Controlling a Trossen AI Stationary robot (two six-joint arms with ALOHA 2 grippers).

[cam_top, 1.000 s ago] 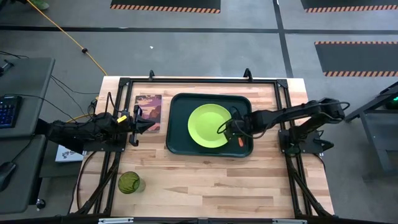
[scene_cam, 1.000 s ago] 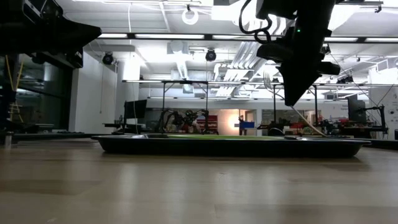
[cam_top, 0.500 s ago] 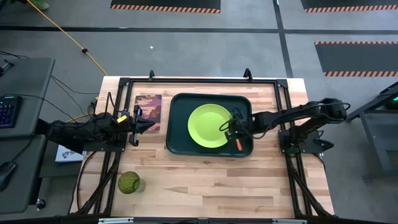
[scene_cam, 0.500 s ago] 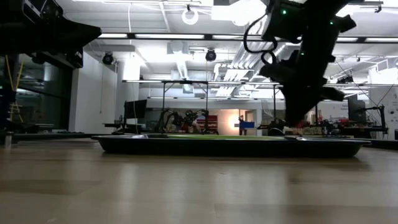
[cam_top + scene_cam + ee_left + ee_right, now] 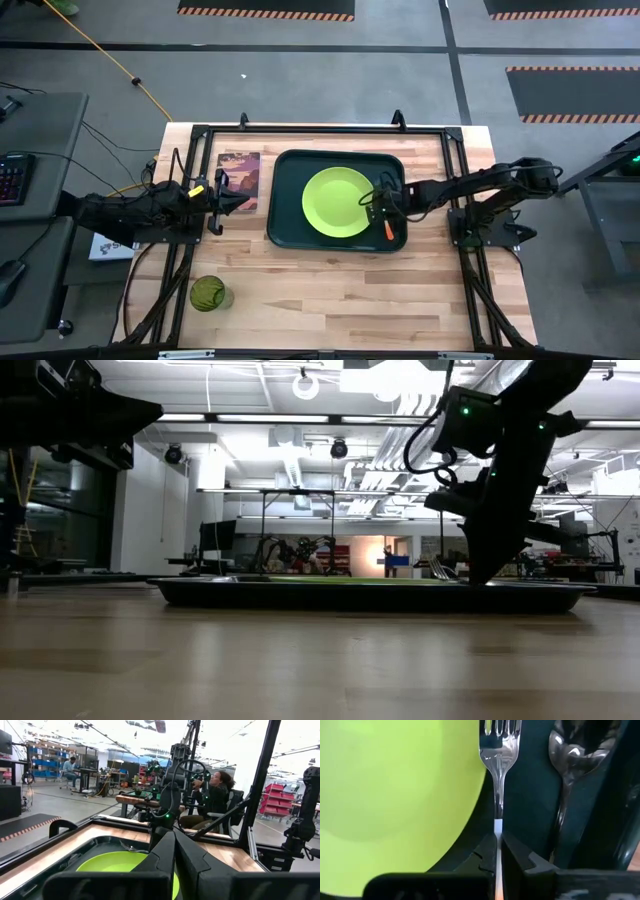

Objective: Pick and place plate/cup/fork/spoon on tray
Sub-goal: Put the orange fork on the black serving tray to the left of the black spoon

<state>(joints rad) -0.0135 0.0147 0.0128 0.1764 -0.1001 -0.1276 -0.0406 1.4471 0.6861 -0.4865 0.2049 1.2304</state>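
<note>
Right claw (image 5: 498, 851) pinches the fork (image 5: 498, 765) over the tray (image 5: 285, 200); plate (image 5: 335, 203) and spoon (image 5: 572, 750) in, cup (image 5: 208, 294) left on the table (image 5: 330, 290)

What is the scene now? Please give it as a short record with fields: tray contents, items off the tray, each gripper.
tray: holds the plate, the fork and the spoon
cup: on the table, off the tray, near the front left
picture card: on the table, left of the tray
right gripper: low over the tray's right side, fingers shut on the fork's handle
left gripper: at the tray's left side, over the card, fingers shut, holding nothing
</note>
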